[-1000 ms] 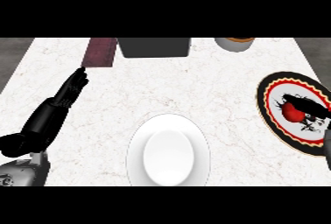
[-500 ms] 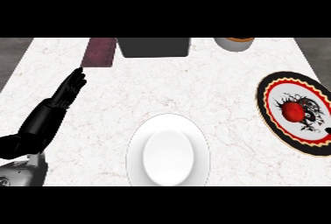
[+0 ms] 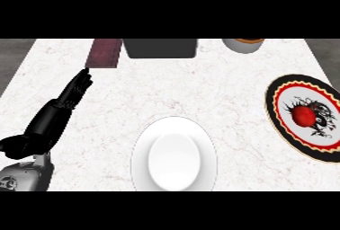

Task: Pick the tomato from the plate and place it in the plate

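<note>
- Head view looks steeply down on a white marble-patterned counter top (image 3: 219, 85) with faint reddish veins.
- At the right, a round red tomato (image 3: 305, 116) sits in the middle of a round plate with a black rim, a red-and-yellow zigzag ring and a white centre bearing a dark swirling pattern (image 3: 287, 92); part of this plate runs past the view's right edge.
- At the lower centre lies a plain white plate (image 3: 174, 130) with a glossy shallow well, holding nothing; it is well apart from the patterned plate, with bare counter between them.
- The left hand (image 3: 53, 121), black, comes in from the lower left on its grey forearm (image 3: 26, 175) and stretches over the counter toward the far edge. Its fingers (image 3: 78, 87) are straight and pressed together, pointing up the view, with nothing held in them; the thumb lies low at the left side.
- The fingertips end just short of a flat maroon rectangular object (image 3: 104, 52) at the far edge; whether they touch it cannot be told.
- Beside the maroon object, to its right, stands a dark grey box-shaped object (image 3: 161, 47), cut by the upper edge of the scene.
- Farther right at the far edge is a round grey container with an orange-brown top (image 3: 243, 44), only partly visible.
- The right hand does not show.
</note>
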Available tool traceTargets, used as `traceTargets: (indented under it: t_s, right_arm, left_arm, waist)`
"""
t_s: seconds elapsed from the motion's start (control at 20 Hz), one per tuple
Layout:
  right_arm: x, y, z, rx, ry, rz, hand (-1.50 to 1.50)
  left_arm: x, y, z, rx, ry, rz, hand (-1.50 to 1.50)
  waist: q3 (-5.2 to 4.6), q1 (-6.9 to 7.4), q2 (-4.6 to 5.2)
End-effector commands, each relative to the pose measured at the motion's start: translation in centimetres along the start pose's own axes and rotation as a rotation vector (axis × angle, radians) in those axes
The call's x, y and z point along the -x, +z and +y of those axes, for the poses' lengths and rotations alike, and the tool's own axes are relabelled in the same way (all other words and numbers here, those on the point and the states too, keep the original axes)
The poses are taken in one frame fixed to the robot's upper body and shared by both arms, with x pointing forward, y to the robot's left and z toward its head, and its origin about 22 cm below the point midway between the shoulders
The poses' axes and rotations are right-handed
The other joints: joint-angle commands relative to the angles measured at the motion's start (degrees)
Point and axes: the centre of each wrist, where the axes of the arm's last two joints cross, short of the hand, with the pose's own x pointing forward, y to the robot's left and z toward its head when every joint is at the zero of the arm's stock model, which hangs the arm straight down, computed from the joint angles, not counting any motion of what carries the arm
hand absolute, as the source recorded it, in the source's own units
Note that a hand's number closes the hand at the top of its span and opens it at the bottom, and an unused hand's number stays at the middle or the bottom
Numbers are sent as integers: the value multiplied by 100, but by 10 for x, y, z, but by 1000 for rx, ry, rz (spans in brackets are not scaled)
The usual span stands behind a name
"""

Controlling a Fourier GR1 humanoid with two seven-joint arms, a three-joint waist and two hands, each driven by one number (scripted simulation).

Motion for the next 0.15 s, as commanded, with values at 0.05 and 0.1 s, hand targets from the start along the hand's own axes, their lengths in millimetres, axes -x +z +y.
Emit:
traceTargets:
  t_s: [0.05, 0.1]
  right_arm:
    - [-7, 16, -23, -53, 5, 4, -150]
    - [8, 23, 1, -73, 2, -2, -150]
  left_arm:
    - [-7, -5, -3, 9, -19, -19, 0]
    - [10, 14, -11, 17, 24, 10, 0]
  waist:
    - [0, 26, 5]
    - [0, 52, 7]
